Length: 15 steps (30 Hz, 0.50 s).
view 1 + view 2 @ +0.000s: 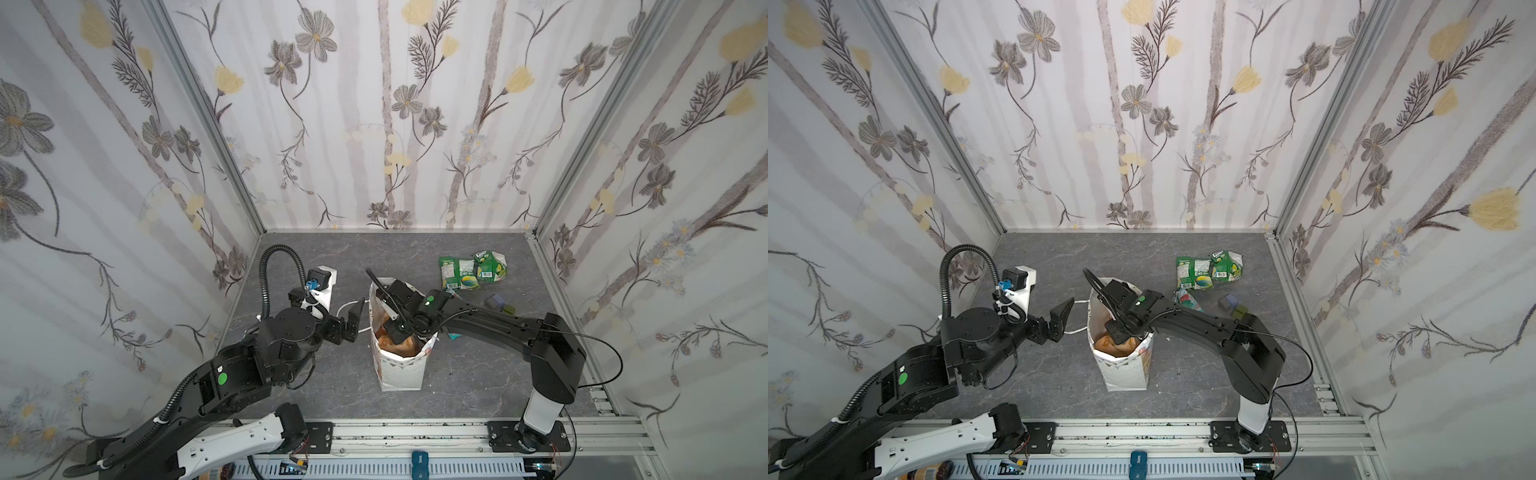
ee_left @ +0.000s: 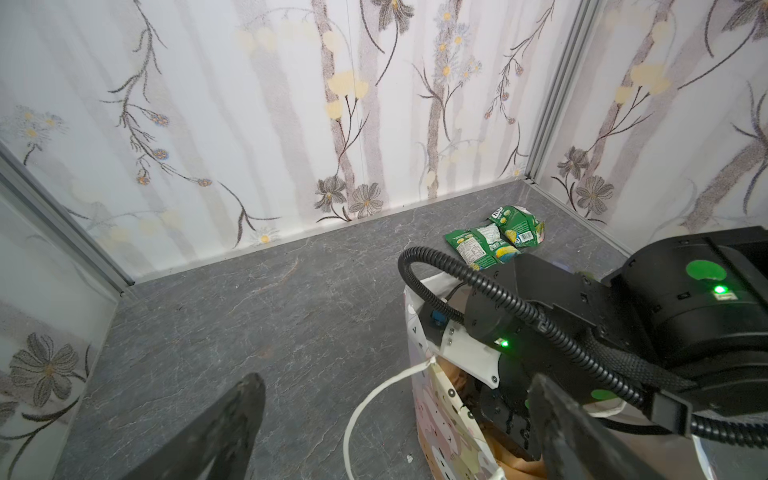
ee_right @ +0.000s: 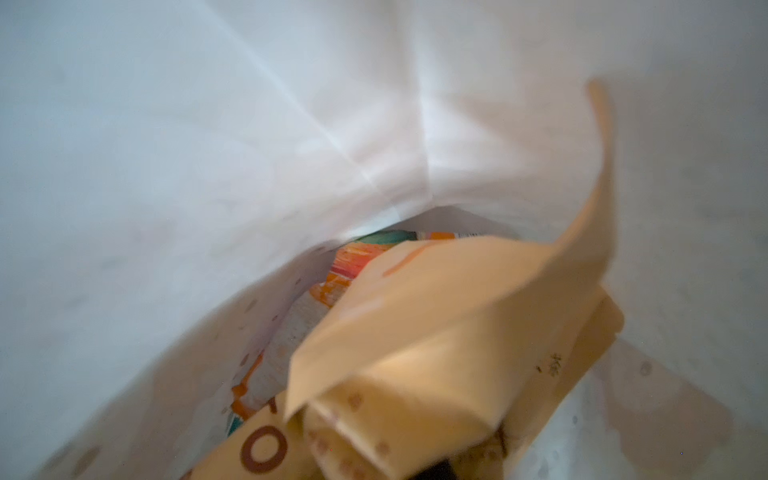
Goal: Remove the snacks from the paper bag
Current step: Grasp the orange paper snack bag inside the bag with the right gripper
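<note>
In the right wrist view alone, an orange-white packet [image 3: 351, 266] shows.

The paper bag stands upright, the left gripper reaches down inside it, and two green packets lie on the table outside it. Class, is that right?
Wrong gripper. The paper bag stands upright, the right gripper reaches down inside it, and two green packets lie on the table outside it. Both top views show this.

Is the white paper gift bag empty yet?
Not empty: a tan-orange pouch and an orange-white packet lie inside the white paper bag.
</note>
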### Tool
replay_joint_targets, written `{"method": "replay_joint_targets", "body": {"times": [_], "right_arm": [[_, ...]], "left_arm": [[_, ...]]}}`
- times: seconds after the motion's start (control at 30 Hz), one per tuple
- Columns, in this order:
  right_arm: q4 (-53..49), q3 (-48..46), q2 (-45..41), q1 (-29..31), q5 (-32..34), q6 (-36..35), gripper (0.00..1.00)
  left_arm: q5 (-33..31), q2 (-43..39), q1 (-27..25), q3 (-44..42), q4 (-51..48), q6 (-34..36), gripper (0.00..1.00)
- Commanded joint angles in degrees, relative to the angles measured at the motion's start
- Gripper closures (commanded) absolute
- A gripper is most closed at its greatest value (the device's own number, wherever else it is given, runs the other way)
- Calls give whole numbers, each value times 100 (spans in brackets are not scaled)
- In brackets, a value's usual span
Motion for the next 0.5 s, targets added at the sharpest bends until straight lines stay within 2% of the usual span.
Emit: {"method": "replay_joint_targets", "body": {"times": [0.0, 0.47], "right_arm": [[78, 102, -154, 11, -155, 90, 93], [80, 336, -448, -7, -159, 183, 95]], "left_arm": [[77, 34, 8, 20, 36, -82, 0], [256, 315, 5, -6, -43, -153, 0]]}}
